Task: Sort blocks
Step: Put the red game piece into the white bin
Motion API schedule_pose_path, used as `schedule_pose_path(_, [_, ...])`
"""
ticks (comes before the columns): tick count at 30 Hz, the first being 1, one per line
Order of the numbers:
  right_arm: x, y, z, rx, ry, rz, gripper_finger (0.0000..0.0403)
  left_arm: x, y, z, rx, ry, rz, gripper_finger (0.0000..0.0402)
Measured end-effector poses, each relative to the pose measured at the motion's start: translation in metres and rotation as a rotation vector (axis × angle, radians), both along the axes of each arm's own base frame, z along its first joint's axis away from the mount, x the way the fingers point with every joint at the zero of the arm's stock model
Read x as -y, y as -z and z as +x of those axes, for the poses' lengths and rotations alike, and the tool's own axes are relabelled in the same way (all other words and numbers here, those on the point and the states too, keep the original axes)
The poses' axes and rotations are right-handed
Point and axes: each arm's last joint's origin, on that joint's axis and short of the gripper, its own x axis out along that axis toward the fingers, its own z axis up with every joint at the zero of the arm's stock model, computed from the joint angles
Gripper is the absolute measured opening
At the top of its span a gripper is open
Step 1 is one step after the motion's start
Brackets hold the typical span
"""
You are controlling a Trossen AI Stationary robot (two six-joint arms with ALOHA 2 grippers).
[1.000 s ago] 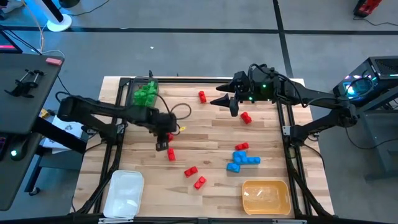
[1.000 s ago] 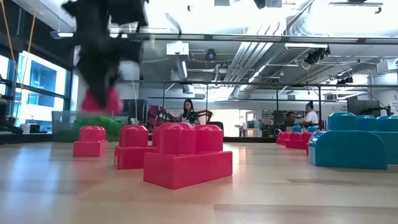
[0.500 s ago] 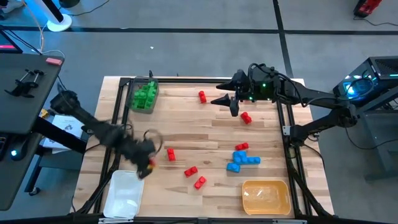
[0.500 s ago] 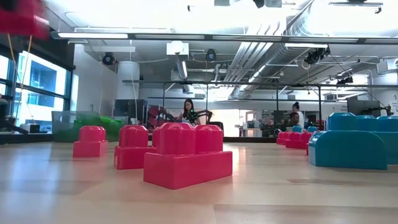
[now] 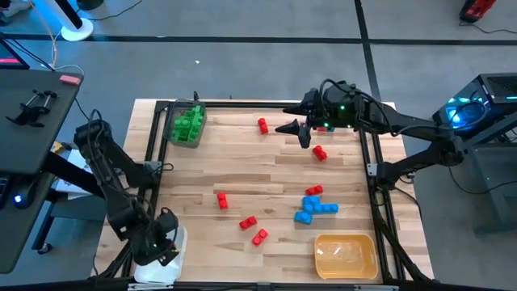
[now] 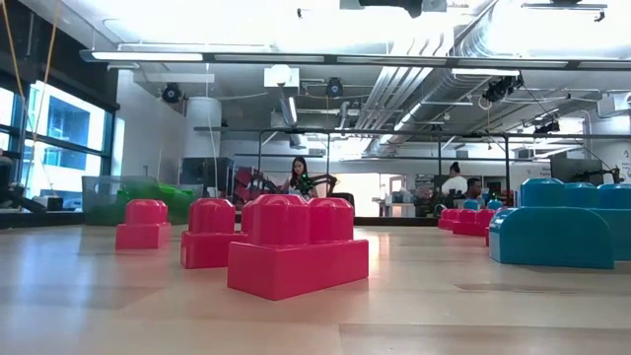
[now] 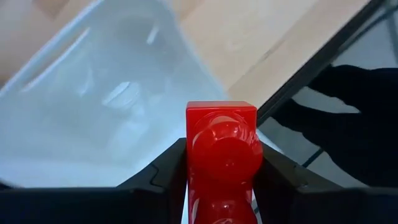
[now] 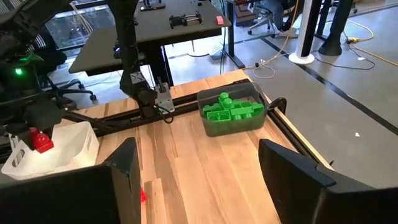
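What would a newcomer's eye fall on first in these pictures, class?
The left gripper holding a red block over the white tray at the table's near left corner. Next, the green blocks heaped in the grey tray at the far left, and the blue blocks clustered near the yellow tray.
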Motion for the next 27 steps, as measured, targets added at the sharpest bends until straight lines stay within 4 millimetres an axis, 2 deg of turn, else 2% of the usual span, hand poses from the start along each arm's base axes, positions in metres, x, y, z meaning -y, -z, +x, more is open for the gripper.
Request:
schedule_pose_path(3, [0.0,0.0,0.0,-0.004,0.0,0.002,0.0215,0.0,0.003,-0.002,-0.072,-0.017,-0.006,0.0141])
schedule_pose_path(7, [0.0,0.0,0.0,-0.003,0.001,0.004,0.0215,-0.002,0.002,-0.004,-0.126,-0.049,-0.015,0.0176])
schedule_pose_path(14, [0.0,0.0,0.0,-0.003,0.001,0.004,0.0215,-0.007,-0.006,-0.004,-0.111,-0.069,-0.049,0.0241])
schedule_pose_path(17, [0.0,0.0,0.0,-0.003,0.001,0.004,0.0215,-0.015,-0.014,0.002,-0.033,-0.082,-0.071,0.0258])
schedule_pose_path(20, [0.0,0.0,0.0,-0.003,0.001,0.004,0.0215,-0.031,-0.033,0.02,0.197,-0.139,-0.082,0.0265])
schedule_pose_path(23, [0.0,0.0,0.0,-0.001,0.005,0.014,0.0215,-0.058,-0.056,0.044,0.399,-0.161,-0.045,0.0266])
schedule_pose_path(25, [0.0,0.0,0.0,0.003,0.011,0.031,0.0215,-0.083,-0.06,0.06,0.417,-0.181,0.042,0.0266])
schedule_pose_path(27, [0.0,0.0,0.0,0.006,0.017,0.048,0.0215,-0.112,-0.054,0.075,0.372,-0.204,0.136,0.0266])
